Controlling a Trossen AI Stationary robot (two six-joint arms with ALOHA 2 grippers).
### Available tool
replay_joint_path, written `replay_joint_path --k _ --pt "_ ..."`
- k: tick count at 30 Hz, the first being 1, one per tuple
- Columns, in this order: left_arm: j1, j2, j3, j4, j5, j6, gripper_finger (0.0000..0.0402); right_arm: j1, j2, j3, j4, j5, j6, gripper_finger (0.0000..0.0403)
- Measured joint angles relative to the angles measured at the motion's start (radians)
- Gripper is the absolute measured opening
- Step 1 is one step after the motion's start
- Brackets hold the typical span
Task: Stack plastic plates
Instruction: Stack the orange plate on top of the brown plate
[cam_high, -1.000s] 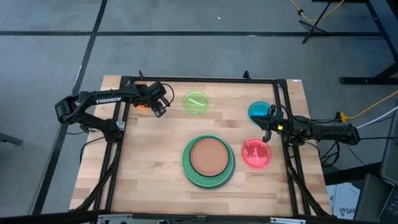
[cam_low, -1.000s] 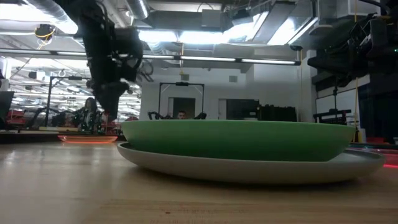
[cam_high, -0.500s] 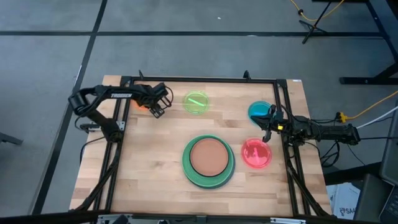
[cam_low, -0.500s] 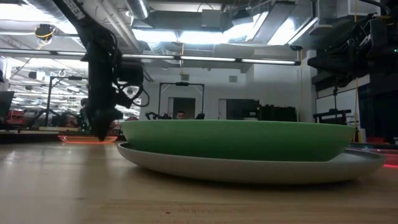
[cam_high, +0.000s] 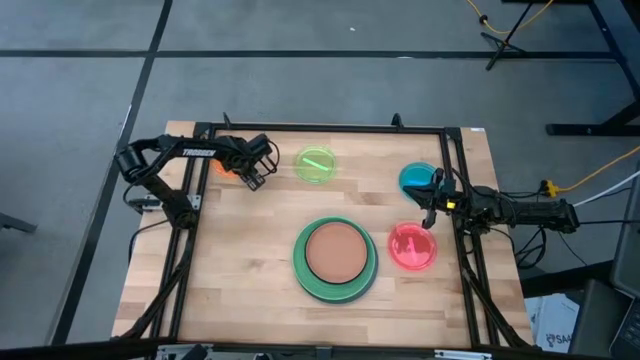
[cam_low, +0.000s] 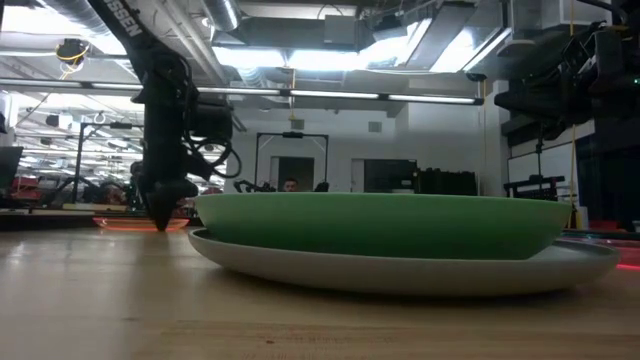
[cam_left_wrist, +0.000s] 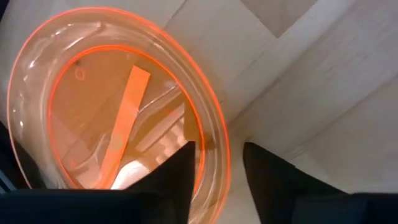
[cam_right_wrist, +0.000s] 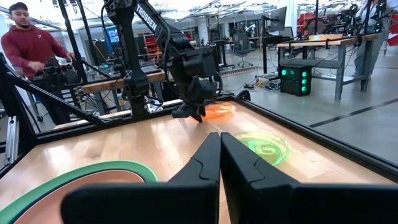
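While the high view half hides the orange plate (cam_high: 224, 168) under the left claw (cam_high: 256, 172) at the bench's (cam_high: 240, 280) ten o'clock, lime plate (cam_high: 316, 164) sits at twelve, the brown-topped stack (cam_high: 335, 258) at five, blue (cam_high: 416, 179) and pink-red (cam_high: 412, 246) at three. Low view: the green plate (cam_low: 380, 225) blocks most. Left wrist: fingers (cam_left_wrist: 177, 180) open, straddling the orange rim. Right wrist: right claw (cam_right_wrist: 219, 163) shut, empty; a person (cam_right_wrist: 31, 46) stands beyond.

A robotics lab: workbenches (cam_right_wrist: 323, 43), other robot rigs (cam_right_wrist: 249, 34), ceiling striplights (cam_low: 330, 97).
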Motion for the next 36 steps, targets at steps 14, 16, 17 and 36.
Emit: replay_joint_path --k 14,16,17,36 --pt "-0.119 0.004 -0.003 0.006 -0.069 -0.03 0.0007 0.0 0.0 0.0 0.0 0.0 0.002 0.0005" --pt "-0.155 0.004 0.001 -0.003 -0.069 -0.048 0.0008 0.0 0.0 0.0 0.0 0.0 0.017 0.0005" --pt "-0.174 0.004 0.007 -0.014 -0.071 -0.055 0.0007 0.0 0.0 0.0 0.0 -0.001 0.026 0.0005" --pt "-0.611 0.003 0.328 -0.21 -0.121 -0.228 0.0003 0.0 0.0 0.0 0.0 0.0 0.027 0.0005"
